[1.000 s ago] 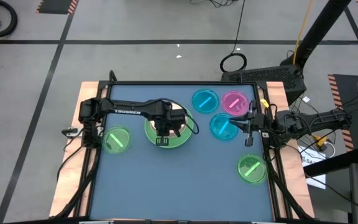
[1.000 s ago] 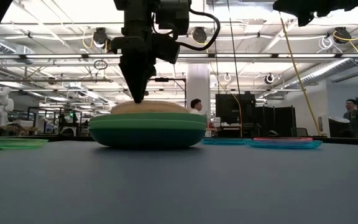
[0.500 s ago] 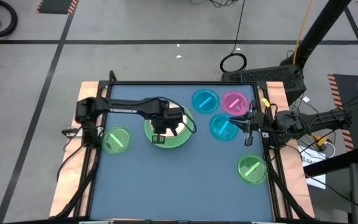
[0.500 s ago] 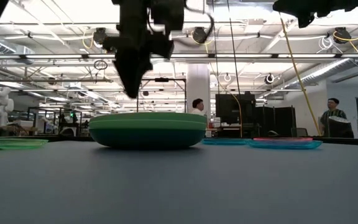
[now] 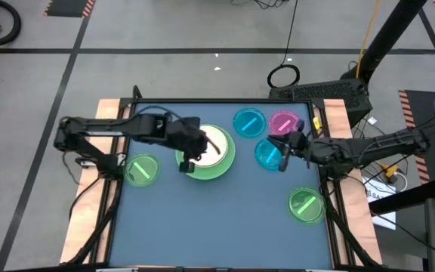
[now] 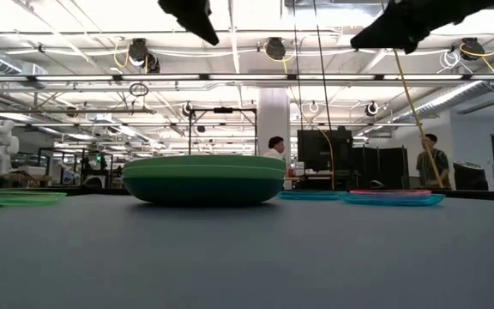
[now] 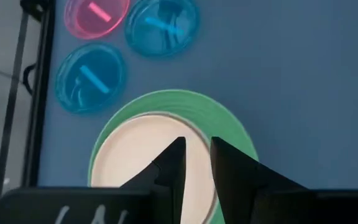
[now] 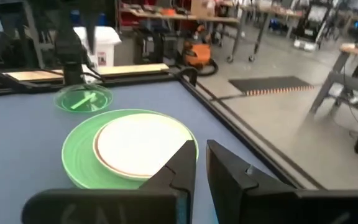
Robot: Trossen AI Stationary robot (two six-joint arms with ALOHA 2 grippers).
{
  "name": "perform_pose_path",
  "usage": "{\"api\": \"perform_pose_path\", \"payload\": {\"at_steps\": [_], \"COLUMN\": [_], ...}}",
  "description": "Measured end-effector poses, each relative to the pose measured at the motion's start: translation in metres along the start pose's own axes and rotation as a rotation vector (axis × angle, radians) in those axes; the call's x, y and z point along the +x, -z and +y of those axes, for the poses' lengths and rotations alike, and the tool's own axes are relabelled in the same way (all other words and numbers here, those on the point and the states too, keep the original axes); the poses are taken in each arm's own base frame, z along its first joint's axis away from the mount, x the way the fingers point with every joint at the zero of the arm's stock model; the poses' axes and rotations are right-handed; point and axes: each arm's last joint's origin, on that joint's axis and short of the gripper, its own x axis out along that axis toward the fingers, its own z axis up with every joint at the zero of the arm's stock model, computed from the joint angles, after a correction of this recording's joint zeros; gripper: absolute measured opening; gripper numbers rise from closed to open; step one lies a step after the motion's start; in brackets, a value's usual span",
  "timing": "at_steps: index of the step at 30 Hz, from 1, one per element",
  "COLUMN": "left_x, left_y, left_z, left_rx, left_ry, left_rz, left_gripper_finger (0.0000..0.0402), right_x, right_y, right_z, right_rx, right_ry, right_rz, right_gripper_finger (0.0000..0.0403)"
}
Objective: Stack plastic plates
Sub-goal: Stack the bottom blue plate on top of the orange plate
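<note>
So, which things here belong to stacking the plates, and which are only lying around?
Belonging to the job:
- green plate with cream plate on it
- two blue plates
- pink plate
- two small green plates

Only around:
- orange vacuum
- floor cable

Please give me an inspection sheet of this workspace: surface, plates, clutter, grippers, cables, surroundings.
Surface: blue table top, wooden edges.
Job's things: cream plate stacked on large green plate; two blue small plates, pink small plate, two green small plates, all flat and apart.
Clutter: nothing seen.
Grippers: left gripper above the stack, holding nothing; right gripper raised by a blue plate, holding nothing.
Cables: black cable coil on floor.
Surroundings: two people far behind.
</note>
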Motion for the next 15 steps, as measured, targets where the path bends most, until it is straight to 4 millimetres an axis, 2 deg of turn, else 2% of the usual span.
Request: {"api": "perform_pose_path", "payload": {"at_steps": [4,9,15], "left_x": [0.003,0.017,0.025], "left_y": [0.018,0.048,0.075], "left_z": [-0.010,-0.019,-0.016], "left_rx": [-0.008,-0.016,-0.070], "left_ry": [0.001,-0.014,-0.152], "left_rz": [-0.061,-0.093,-0.099], "left_gripper_finger": [0.0081,0.0081,0.0081], "right_x": [0.013,0.029,0.044], "right_y": [-0.002,-0.001,0.001], "right_z": [0.007,0.012,0.016], "right_rx": [0.033,0.116,0.192], "right_ry": [0.021,0.071,0.132], "right_rz": [0.079,0.194,0.359], "right_gripper_finger": [0.0031,0.0031,0.0031]}}
